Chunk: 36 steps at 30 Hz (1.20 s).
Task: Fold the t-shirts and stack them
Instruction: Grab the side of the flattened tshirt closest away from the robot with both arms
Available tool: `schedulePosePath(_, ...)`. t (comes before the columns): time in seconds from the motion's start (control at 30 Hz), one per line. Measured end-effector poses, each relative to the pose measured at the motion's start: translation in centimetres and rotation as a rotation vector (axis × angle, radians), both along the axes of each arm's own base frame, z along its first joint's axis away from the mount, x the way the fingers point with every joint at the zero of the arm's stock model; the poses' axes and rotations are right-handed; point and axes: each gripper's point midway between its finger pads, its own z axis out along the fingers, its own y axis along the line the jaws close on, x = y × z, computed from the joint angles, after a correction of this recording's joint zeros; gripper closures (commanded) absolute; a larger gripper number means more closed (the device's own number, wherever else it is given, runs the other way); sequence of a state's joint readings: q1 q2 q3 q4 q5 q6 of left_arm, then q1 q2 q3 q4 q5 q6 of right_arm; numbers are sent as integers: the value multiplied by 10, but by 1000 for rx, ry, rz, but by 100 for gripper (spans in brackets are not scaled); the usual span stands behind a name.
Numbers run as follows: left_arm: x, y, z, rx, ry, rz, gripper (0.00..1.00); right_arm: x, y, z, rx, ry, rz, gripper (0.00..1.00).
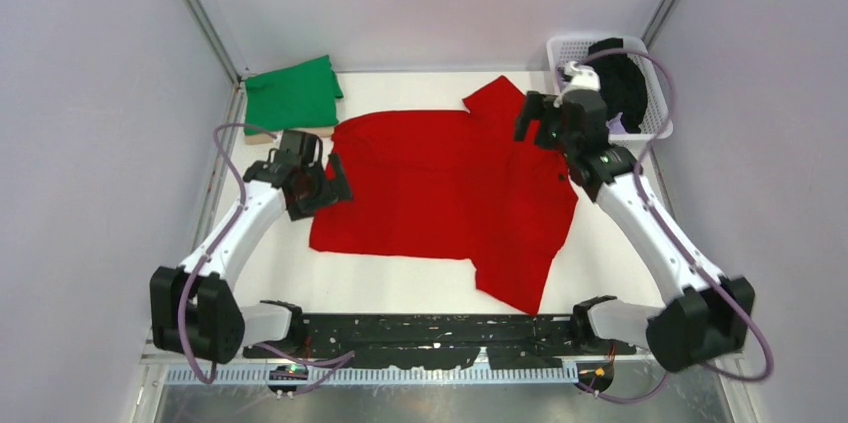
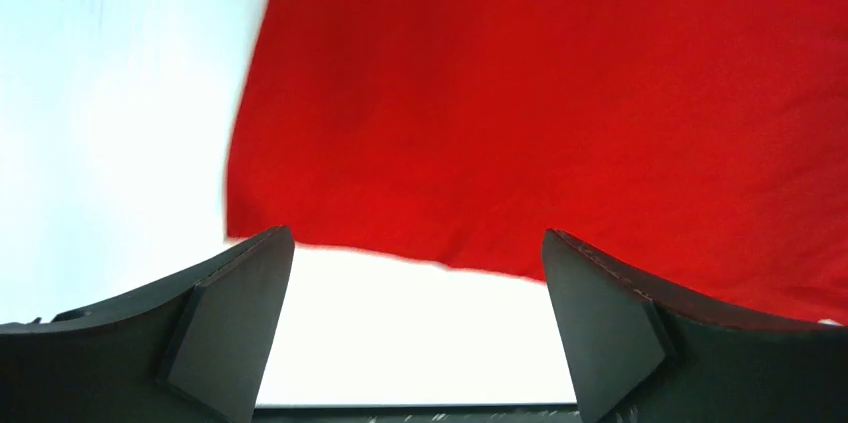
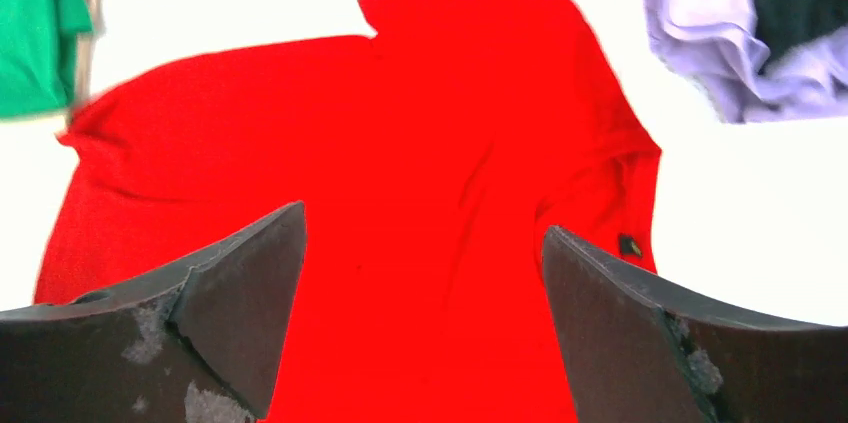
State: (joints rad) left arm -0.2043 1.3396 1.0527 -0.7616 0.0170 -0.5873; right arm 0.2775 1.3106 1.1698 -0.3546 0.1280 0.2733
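A bright red t-shirt [image 1: 445,188] lies spread flat on the white table, sleeves at the far and near right. My left gripper [image 1: 335,185] is open and empty at the shirt's left edge; the left wrist view shows the red cloth [image 2: 560,103] just beyond its fingers. My right gripper [image 1: 532,121] is open and empty above the shirt's far right part; the right wrist view shows the red shirt [image 3: 400,173] below it. A folded green t-shirt [image 1: 292,94] lies at the far left on a tan one [image 1: 262,137]. Black [image 1: 622,78] and lavender [image 1: 618,124] garments sit in a basket.
A white basket [image 1: 566,49] stands at the far right corner. Grey walls with metal frame posts close in the table on three sides. A black perforated rail [image 1: 430,328] runs along the near edge between the arm bases.
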Motion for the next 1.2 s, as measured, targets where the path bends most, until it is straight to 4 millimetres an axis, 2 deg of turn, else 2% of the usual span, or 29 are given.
schedulePosePath(0.07, -33, 13, -18, 26, 29, 43, 1, -21, -17, 7, 50, -72, -72, 5)
schedulePosePath(0.13, -59, 24, -34, 51, 56, 92, 8, -36, -31, -1, 82, -92, -132, 5)
schedulePosePath(0.17, -68, 29, -40, 61, 61, 112, 13, -42, -37, -9, 91, -93, -156, 5)
schedulePosePath(0.23, -84, 39, -52, 71, 68, 178, 17, -53, -45, -29, 93, -64, -186, 4)
schedulePosePath(0.33, -97, 52, -66, 71, 75, 286, 28, -61, -46, -48, 88, -18, -190, 5)
schedulePosePath(0.57, -95, 68, -87, 39, 55, 467, 36, -66, -46, -56, 68, 16, -178, 5)
schedulePosePath(0.63, -91, 69, -90, 29, 50, 493, 37, -66, -47, -60, 58, 36, -175, 5)
schedulePosePath(0.77, -77, 72, -94, 5, 29, 542, 46, -67, -47, -66, 38, 66, -167, 5)
schedulePosePath(1.2, -63, 67, -105, -47, 26, 564, 66, -66, -49, -70, 13, 100, -174, 4)
